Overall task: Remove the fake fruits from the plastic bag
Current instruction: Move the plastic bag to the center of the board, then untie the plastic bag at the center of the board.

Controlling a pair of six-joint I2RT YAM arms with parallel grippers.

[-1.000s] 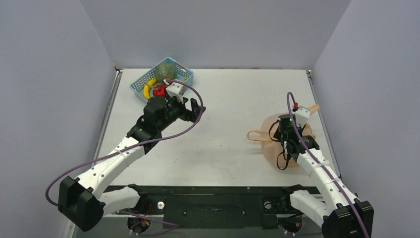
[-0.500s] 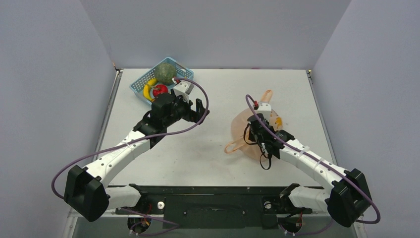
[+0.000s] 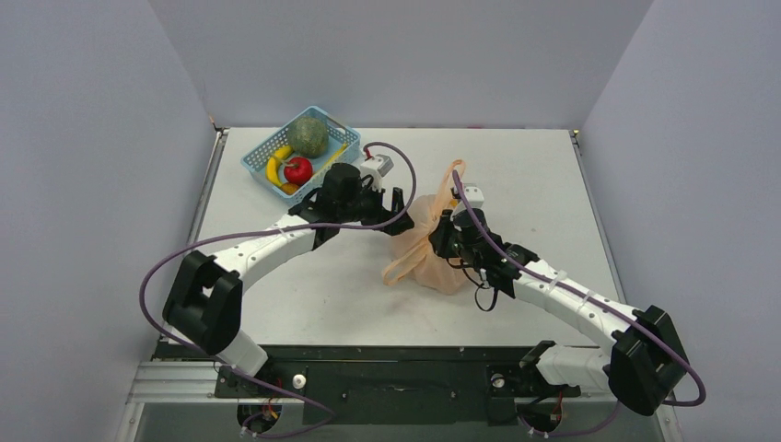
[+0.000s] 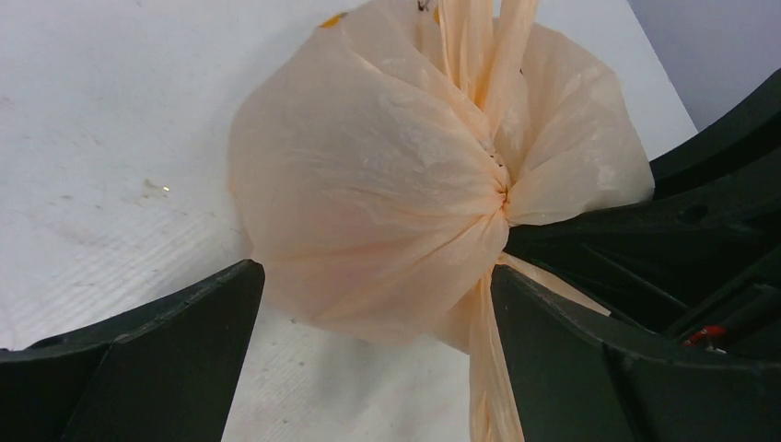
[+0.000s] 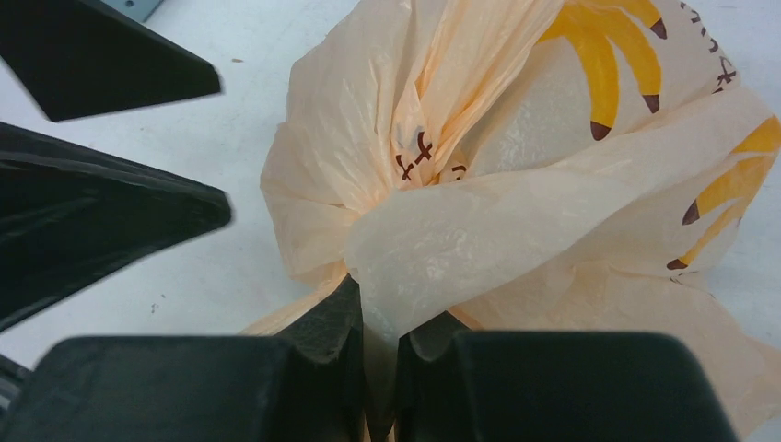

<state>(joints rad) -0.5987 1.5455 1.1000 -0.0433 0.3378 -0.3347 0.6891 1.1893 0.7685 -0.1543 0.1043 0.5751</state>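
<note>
One thin translucent pale-orange plastic bag [image 3: 425, 253] lies mid-frame, and one blue mesh plastic basket [image 3: 267, 145] at upper left holds one rough green ball [image 3: 308, 136], one yellow banana [image 3: 273, 170] and one shiny red apple [image 3: 297, 169].

The plastic bag [image 3: 431, 262] sits on the table [image 3: 525, 175], right of the basket [image 3: 267, 144].

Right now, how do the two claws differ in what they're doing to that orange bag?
The left gripper stands wide open, its fingers either side of the plastic bag and its bulge, while the right gripper is shut, pinching a fold of the bag. The left gripper comes at the bag from the left, the right gripper from the opposite side. Both are black, two-fingered and right at the bag.
</note>
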